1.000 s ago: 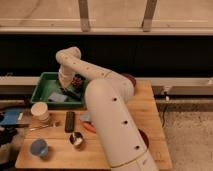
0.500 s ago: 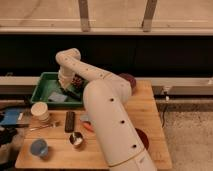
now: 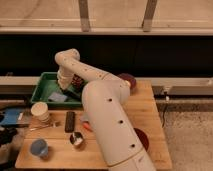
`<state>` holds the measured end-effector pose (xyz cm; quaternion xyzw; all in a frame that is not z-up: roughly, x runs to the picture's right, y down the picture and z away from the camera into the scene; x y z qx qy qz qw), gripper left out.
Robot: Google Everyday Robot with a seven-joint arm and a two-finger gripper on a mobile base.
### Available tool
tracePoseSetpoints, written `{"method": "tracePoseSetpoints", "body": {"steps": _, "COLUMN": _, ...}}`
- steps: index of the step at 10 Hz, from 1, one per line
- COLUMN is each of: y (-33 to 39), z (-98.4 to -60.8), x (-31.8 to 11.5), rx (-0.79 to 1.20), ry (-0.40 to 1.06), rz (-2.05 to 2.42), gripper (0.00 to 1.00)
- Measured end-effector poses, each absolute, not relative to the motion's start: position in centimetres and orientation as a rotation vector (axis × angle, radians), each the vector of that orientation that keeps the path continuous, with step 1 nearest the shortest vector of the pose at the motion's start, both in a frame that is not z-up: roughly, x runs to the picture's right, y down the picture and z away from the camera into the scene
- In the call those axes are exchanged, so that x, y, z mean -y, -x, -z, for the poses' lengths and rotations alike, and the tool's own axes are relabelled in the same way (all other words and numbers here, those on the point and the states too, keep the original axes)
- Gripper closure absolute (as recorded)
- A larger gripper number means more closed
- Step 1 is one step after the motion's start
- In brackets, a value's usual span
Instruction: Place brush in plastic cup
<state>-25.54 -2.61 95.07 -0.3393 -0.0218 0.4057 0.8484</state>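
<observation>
The brush (image 3: 76, 80), with a reddish-brown bristly head, lies at the back right of the green tray (image 3: 48, 79). My gripper (image 3: 67, 86) is down inside the tray, right beside the brush's head and partly hidden by my white arm (image 3: 100, 100). I cannot tell if it touches the brush. A blue plastic cup (image 3: 38, 147) stands upright at the table's front left corner. A stack of pale cups (image 3: 40, 111) stands in front of the tray.
A grey-blue flat pad (image 3: 57, 97) lies in the tray. On the wooden table (image 3: 150, 110) are a flat black bar (image 3: 70, 121), a small metal cup (image 3: 76, 139), an orange object (image 3: 86, 126), a dark red bowl (image 3: 128, 80) and a dark red plate (image 3: 141, 138).
</observation>
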Motion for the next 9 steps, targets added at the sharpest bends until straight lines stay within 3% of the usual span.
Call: {"method": "tracePoseSetpoints", "body": {"steps": 9, "y": 26.1, "z": -96.1, "x": 1.5, "rx": 0.040, "ry": 0.754, "rz": -0.859, "gripper": 0.20}}
